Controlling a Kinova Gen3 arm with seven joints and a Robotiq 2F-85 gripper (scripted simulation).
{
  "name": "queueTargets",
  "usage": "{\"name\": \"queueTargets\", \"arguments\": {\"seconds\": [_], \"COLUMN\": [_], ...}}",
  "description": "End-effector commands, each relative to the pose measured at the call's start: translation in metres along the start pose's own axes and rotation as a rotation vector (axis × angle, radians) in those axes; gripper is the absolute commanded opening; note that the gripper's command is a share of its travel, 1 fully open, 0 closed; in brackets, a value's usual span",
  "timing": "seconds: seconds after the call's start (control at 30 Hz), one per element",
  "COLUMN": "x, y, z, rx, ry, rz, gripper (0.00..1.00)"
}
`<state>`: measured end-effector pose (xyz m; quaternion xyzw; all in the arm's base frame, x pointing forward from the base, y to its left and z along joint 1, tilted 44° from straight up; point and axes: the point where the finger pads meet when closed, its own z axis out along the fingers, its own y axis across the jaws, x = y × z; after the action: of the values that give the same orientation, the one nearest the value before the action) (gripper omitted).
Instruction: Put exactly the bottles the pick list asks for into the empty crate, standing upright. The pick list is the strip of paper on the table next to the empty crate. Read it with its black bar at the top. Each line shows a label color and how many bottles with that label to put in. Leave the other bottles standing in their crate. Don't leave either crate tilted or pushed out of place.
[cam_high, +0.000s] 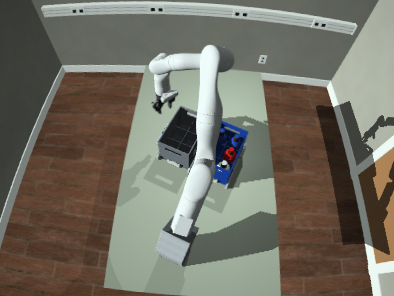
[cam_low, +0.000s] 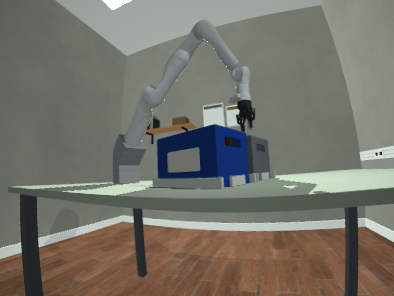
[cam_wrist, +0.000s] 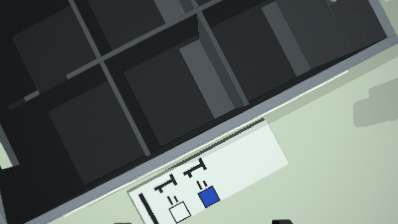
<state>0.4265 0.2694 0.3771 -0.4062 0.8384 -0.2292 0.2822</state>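
Observation:
The empty grey crate (cam_high: 172, 154) (cam_low: 259, 156) (cam_wrist: 150, 162) stands upright; the compartments seen in the wrist view are empty. The pick list (cam_wrist: 250, 150) lies beside it. Read from its black bar, it shows a white square with 1, then a blue square with 1. The blue crate (cam_high: 222, 176) (cam_low: 231, 162) stands beside the grey one. In it show two blue bottles (cam_high: 236, 140) (cam_high: 222, 132), a red bottle (cam_high: 230, 154) and a white-topped bottle (cam_high: 223, 164); the arm hides part of it. My gripper (cam_high: 165, 108) (cam_low: 247, 127) (cam_wrist: 202, 222) is open and empty, above and beyond the grey crate's far end.
The arm (cam_high: 207, 105) passes over the inner sides of both crates in the top view. Pale low pieces (cam_low: 187, 182) sit along the foot of the blue crate. The table (cam_high: 235, 250) (cam_low: 330, 200) carries the arm's base and both crates. The wall stands behind the table's far end.

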Motion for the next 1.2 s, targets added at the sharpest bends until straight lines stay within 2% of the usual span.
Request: {"name": "queueTargets", "arguments": {"seconds": [0.0,0.43,0.5,1.0,1.07,1.17], "x": [0.011,0.065,0.065,0.128,0.128,0.140], "y": [-0.007,-0.041,-0.041,-0.080,-0.080,-0.088], "z": [-0.005,-0.017,-0.017,-0.031,-0.031,-0.034], "rx": [0.012,0.009,0.009,0.005,0.005,0.005], "ry": [-0.013,-0.016,-0.016,-0.018,-0.018,-0.018], "rz": [0.097,0.530,0.530,1.030,1.030,1.130], "gripper": [0.67,0.67,0.67,0.67,0.67,0.67]}}
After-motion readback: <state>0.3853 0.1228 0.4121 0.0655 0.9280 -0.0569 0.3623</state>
